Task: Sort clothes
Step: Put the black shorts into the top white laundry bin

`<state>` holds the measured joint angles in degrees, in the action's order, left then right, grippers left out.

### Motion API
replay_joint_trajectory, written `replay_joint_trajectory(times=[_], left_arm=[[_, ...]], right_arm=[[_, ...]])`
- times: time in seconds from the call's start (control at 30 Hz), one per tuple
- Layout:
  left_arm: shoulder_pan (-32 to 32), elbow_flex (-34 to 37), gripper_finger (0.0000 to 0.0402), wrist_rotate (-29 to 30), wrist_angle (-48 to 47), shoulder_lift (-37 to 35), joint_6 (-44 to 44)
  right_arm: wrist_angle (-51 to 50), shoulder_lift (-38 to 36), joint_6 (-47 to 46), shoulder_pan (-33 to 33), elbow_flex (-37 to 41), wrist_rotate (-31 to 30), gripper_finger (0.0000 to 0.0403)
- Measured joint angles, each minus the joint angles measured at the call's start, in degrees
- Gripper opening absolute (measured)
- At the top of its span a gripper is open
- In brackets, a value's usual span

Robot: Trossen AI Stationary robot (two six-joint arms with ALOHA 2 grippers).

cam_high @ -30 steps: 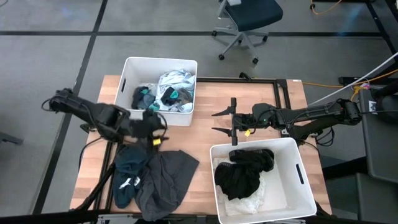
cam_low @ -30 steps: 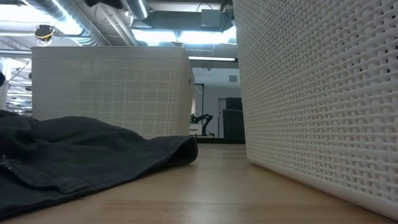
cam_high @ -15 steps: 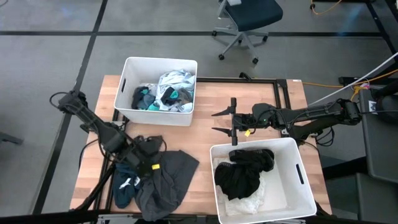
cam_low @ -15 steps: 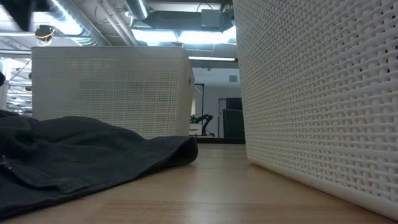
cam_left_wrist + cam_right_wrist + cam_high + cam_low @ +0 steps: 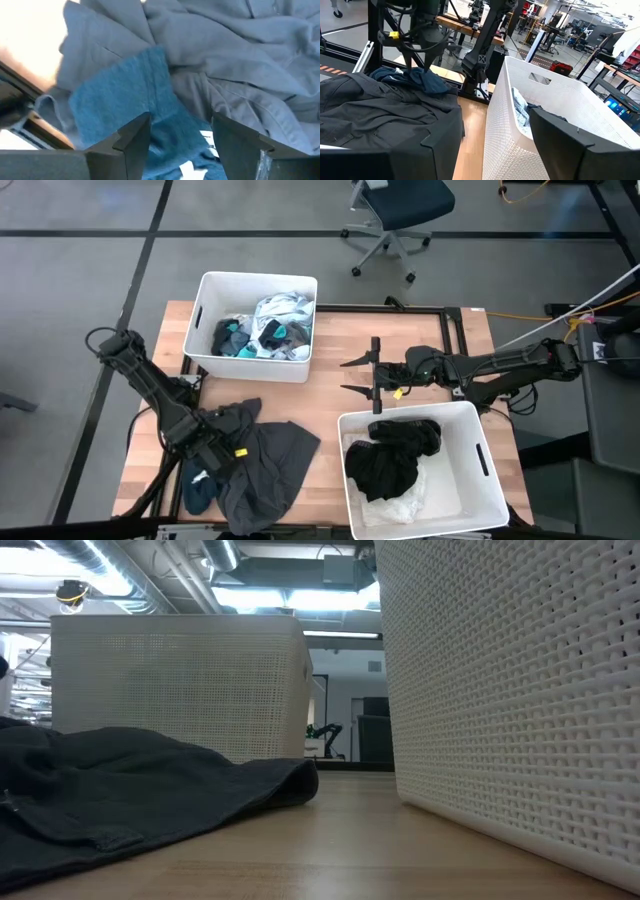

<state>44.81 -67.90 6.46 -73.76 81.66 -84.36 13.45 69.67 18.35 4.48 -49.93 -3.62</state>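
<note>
Wooden table carries 2 white bins; left gripper, jaws apart, sits low over the teal garment on the dark grey garment at the table's front left; right gripper, jaws apart, waits mid-table.

The teal garment runs off the left wrist picture's edge behind the fingers, the dark grey garment is cut by the low view's left edge, and the white cloth lies mostly hidden under black clothes.
</note>
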Motion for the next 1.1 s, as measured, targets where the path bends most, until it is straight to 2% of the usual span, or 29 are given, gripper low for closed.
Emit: replay_joint_trajectory(times=[0.17, 0.37, 0.6, 0.77, 0.97, 1.1], left_arm=[[1.49, 0.02, 0.0196, -0.61, 2.08, 1.04, -0.83], [2.12, 0.03, 0.0196, -0.6, -2.27, 4.04, -1.91], [2.13, 0.04, 0.0196, -1.6, 1.51, 7.23, 2.18], [2.13, 0.04, 0.0196, -1.6, -1.39, 8.88, 2.01], [2.13, 1.06, 0.0196, -1.39, -1.34, 9.43, -1.43], [2.13, 3.85, 0.0196, -1.57, 1.87, 9.46, -3.42]], right_arm=[[0.02, 0.0, 0.0, -0.01, 0.0, -0.01, 0.0233], [0.02, 0.0, 0.0, 0.01, 0.0, 0.0, 0.0233], [0.04, 0.02, 0.0, 0.0, 0.0, 0.0, 0.0233], [0.08, 0.02, -0.02, -0.01, 0.0, 0.0, 0.0233], [0.11, 0.02, 0.0, -0.01, 0.0, 0.0, 0.0233], [0.11, 0.02, 0.0, 0.01, 0.0, 0.0, 0.0233]])
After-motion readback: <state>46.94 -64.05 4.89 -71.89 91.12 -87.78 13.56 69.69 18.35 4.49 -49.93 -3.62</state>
